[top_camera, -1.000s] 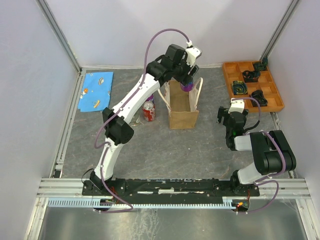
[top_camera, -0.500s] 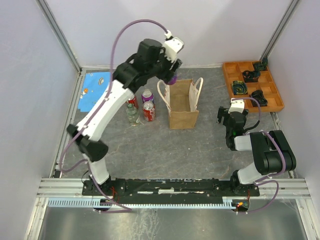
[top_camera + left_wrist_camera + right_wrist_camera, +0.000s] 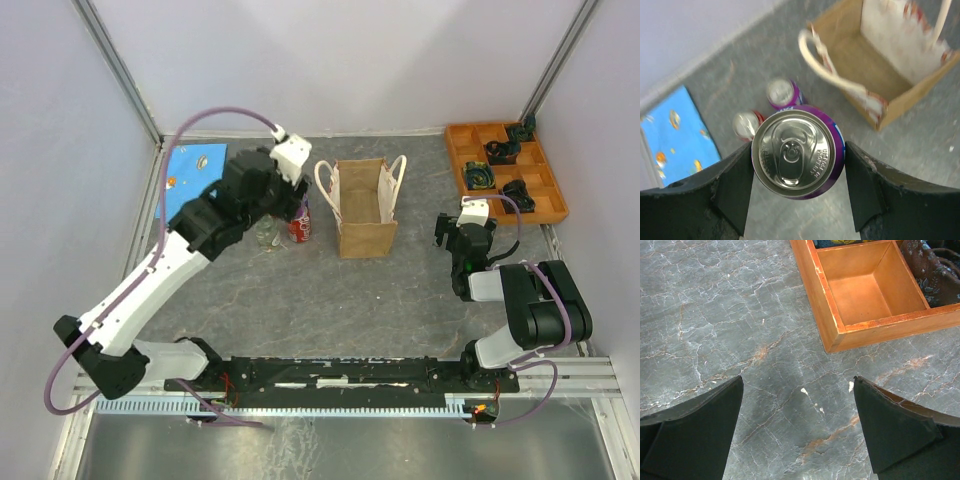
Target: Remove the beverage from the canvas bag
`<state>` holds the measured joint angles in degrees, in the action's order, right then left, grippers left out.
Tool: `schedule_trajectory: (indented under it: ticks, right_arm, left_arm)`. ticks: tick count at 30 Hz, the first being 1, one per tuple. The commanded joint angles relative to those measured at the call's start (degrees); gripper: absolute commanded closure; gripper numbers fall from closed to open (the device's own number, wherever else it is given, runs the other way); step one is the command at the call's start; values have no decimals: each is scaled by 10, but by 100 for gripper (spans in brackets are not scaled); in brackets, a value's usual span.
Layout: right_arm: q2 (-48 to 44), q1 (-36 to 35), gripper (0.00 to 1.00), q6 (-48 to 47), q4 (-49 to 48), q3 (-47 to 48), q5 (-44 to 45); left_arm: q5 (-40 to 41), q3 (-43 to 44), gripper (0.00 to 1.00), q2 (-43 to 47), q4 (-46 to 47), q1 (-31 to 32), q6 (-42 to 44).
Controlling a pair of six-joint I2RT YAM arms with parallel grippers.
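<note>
The tan canvas bag (image 3: 362, 212) with cream loop handles stands upright at the middle back, its mouth open; it also shows in the left wrist view (image 3: 890, 70). My left gripper (image 3: 298, 203) is left of the bag and outside it. It is shut on a purple beverage can (image 3: 798, 153), held upright with its silver top facing the camera, above the table. My right gripper (image 3: 466, 238) hangs open and empty over bare table right of the bag, and in the right wrist view (image 3: 797, 390) nothing lies between its fingers.
A second purple can (image 3: 782, 92) and a red can (image 3: 745, 125) stand just beyond the held can; the red can (image 3: 299, 228) and a clear bottle (image 3: 265, 235) show left of the bag. A blue cloth (image 3: 193, 180) lies back left. An orange compartment tray (image 3: 455, 160) sits back right.
My left arm has swung from above the bag's mouth to the left and up, carrying the purple can to beside the cans. The right arm has not moved.
</note>
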<state>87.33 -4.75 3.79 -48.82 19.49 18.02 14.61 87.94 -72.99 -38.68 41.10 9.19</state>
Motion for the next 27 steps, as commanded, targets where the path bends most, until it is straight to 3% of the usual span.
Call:
schedule_trajectory:
  ticks: [1,5,13,27]
  right_arm:
    - [-7,2,1,4,-18,10,3]
    - [-7,2,1,4,-18,9,3]
    - [-7,2,1,4,-18,10,3]
    - [-7,2,1,4,-18,10,3]
  left_arm:
    - [16,-145,97,56,132,7,-62]
    - [34,-264,97,84,201,7,-83]
    - [45,-352,97,74,294,8,-71]
    - [19,-383,97,3,342,7,-90]
